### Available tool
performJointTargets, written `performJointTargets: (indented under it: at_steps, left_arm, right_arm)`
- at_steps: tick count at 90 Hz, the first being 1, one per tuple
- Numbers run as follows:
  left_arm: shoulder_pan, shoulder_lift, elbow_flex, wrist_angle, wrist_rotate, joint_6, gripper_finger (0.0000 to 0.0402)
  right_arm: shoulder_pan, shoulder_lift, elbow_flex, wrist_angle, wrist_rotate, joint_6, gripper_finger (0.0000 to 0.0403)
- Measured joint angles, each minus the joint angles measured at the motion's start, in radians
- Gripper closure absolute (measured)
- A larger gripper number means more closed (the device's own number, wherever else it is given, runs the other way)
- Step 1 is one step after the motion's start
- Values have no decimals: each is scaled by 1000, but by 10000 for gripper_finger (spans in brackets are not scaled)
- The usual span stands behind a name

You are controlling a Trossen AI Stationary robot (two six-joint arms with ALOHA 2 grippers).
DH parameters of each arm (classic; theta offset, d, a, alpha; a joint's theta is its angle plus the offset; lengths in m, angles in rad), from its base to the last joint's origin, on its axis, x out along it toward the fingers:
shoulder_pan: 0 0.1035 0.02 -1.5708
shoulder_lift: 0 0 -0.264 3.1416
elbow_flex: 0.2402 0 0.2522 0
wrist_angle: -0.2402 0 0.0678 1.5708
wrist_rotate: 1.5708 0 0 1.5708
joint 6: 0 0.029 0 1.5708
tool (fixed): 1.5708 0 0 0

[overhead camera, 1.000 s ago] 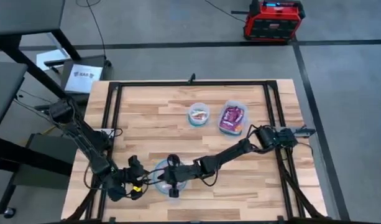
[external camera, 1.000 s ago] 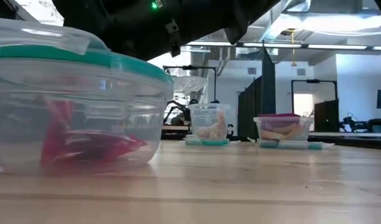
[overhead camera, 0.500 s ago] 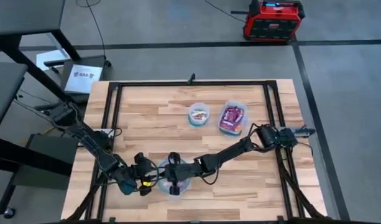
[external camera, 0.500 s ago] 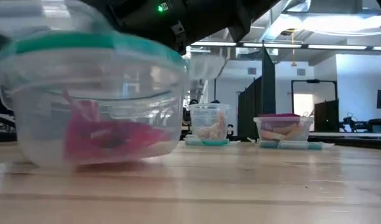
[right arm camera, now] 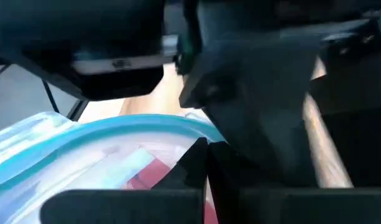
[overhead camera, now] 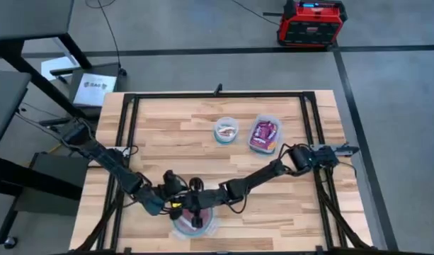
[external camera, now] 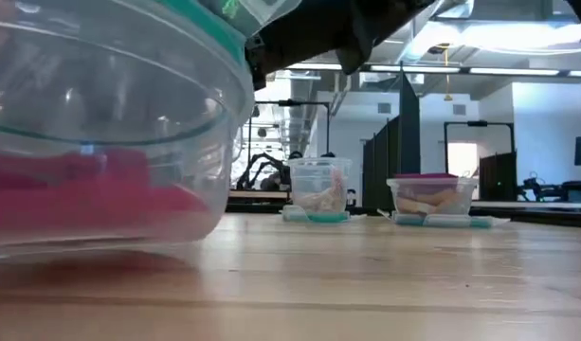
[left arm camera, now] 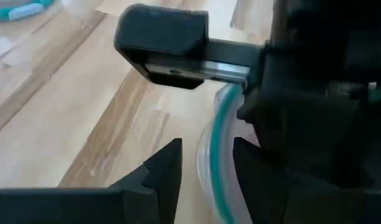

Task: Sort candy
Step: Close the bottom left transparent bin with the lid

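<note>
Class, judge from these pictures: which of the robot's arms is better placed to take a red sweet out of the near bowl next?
Probably the right: the right gripper hangs directly over the bowl of red candy, while the left gripper sits at its rim.

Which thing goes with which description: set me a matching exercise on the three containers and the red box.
Things:
1. large round container
2. small round container
3. rectangular container
4. red box

Descriptions:
A. holds purple packets
B. at the table's near edge, holds red candy
C. on the floor, off the table
D. mid-table, holds pale sweets

Pairs: 1-B, 2-D, 3-A, 4-C
</note>
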Motion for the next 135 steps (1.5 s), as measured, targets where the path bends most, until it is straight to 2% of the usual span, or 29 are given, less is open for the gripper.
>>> performJointTargets:
  at_steps: [28,36,46,57,65,72,86,96,109,117,126,135]
  left_arm:
    - [-28,-117,66,-277,13,-11,272]
    - [-28,-141,75,-270,12,-1,272]
    - [-21,-152,74,-256,13,26,272]
    - [4,-140,74,-191,32,79,272]
    - [40,-109,73,-145,115,117,272]
    - [68,-69,73,-109,184,142,272]
    - [65,-32,74,-125,203,98,272]
    - [34,-31,74,-130,212,31,272]
    - [-2,-30,73,-108,233,-73,272]
    - [-10,-30,73,-108,207,-120,272]
    - [-7,-29,72,-91,189,-125,272]
    - [-4,-54,106,-118,187,-62,272]
  right_arm:
    - [9,-73,-8,-60,-29,-105,403]
    - [10,-137,-10,-123,-39,-106,403]
    - [16,-256,-6,-238,-77,-29,403]
    - [66,-349,-4,-482,-107,126,403]
    - [121,-338,-6,-555,-59,226,403]
    - [150,-293,-6,-546,-44,302,403]
    - [156,-221,-5,-531,52,397,403]
    - [140,-217,-1,-577,67,376,403]
    - [99,-258,-2,-726,63,273,403]
    - [63,-279,-3,-775,63,231,403]
    - [26,-292,-5,-779,63,201,403]
    - [14,-311,-6,-746,63,201,403]
